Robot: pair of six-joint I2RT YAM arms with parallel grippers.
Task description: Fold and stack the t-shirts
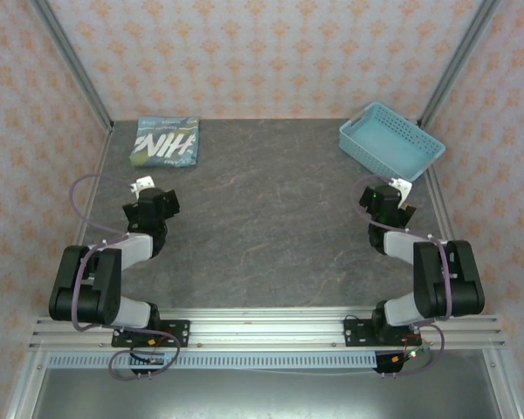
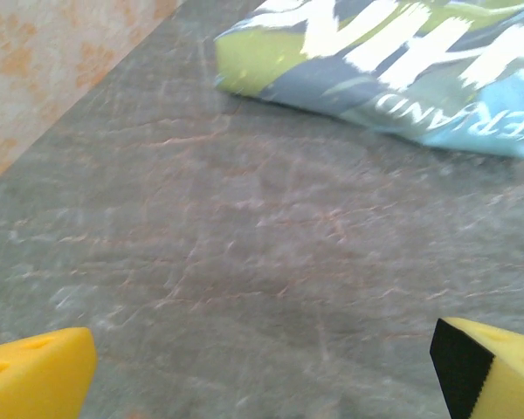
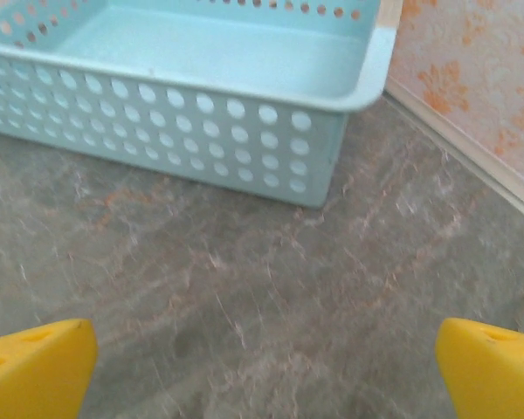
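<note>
1. My left gripper: the two yellow fingers stand wide apart and hold nothing. Bare table lies between and ahead of them.

2. My right gripper: its fingers are likewise wide and hold nothing. Bare table lies below them.

3. The t-shirt lies ahead of the left fingers and somewhat to the right of their midline, apart from them with open table between. It is a folded packet, flat, with the white lettering facing up.

4. In the top view the packet sits in the far left corner of the table, close to the left edge. It reads as roughly square, so I cannot name a long axis. The lettering runs across the middle.

5. The basket stands just ahead of the right fingers in the far right corner, well apart from the shirt.

6. Judgement: the left arm is plainly the nearer one. Any further move on the shirt calls for a straight forward reach from it, biased slightly right. The right arm would have to cross the full width of the table.
</note>
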